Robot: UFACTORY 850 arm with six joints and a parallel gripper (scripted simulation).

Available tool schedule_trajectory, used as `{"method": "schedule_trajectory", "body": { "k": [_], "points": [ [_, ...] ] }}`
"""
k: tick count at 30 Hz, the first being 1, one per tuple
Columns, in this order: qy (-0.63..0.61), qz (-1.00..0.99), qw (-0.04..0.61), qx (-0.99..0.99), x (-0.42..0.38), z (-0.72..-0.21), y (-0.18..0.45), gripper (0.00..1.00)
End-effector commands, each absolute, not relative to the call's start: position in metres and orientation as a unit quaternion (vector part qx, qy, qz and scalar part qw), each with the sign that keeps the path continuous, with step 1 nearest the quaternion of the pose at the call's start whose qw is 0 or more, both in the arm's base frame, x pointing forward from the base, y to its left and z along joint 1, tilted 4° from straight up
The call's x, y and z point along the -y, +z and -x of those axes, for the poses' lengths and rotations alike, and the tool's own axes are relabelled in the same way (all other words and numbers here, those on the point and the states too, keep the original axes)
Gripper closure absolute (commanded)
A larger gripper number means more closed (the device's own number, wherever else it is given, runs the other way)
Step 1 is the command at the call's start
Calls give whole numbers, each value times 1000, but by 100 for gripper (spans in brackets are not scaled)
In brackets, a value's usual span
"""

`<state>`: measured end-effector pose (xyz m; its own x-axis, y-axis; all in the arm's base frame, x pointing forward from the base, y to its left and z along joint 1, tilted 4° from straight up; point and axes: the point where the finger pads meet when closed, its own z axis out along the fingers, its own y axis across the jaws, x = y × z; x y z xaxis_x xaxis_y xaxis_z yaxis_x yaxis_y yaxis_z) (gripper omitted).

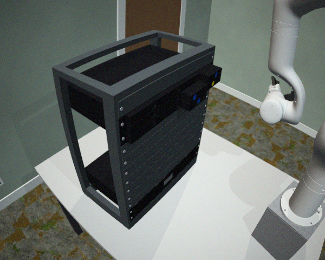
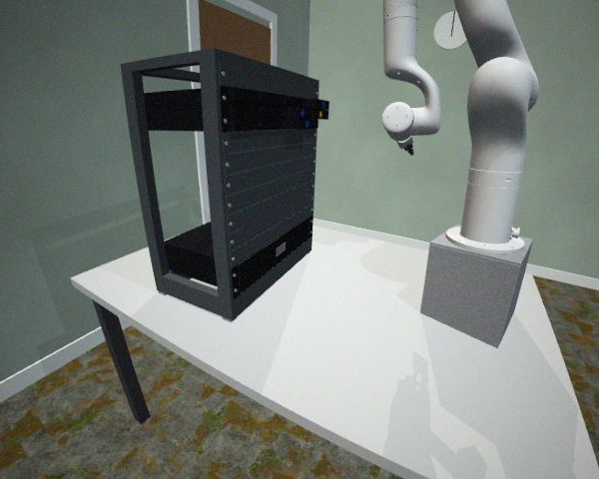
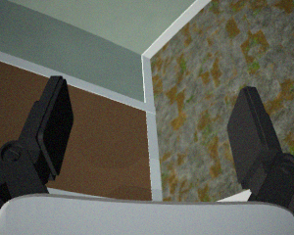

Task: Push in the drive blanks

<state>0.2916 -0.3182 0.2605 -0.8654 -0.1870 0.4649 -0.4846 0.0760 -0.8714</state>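
Dark grey rack (image 1: 112, 156) stands on the white bench (image 1: 213, 195) at frame centre in the top view. Four drive blanks jut from the storage chassis (image 1: 151, 111) at its upper right: three with blue stickers (image 1: 194, 97), one with a yellow sticker (image 1: 213, 83). Right of them, well apart, the gripper (image 1: 281, 89) hangs with fingers spread wide, pinching nothing

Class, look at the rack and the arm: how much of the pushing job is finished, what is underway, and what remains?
Done: nothing; the blank with the yellow sticker stands out of the rack, as do those with blue stickers. In hand: the open, empty gripper hangs in the air apart from the rack's front. Left: push home the yellow-stickered blank until flush, leave the blue ones out, and withdraw.
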Motion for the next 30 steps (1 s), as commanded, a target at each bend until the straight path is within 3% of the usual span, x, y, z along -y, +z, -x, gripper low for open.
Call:
{"method": "schedule_trajectory", "body": {
  "k": [1,14,16,30],
  "points": [
    [662,-267,66,698,295,-320,266,0],
    [685,-348,-84,635,216,-380,274,0],
    [685,-348,-84,635,216,-380,274,0],
    [660,-422,-261,565,108,-418,280,0]
  ]
}}
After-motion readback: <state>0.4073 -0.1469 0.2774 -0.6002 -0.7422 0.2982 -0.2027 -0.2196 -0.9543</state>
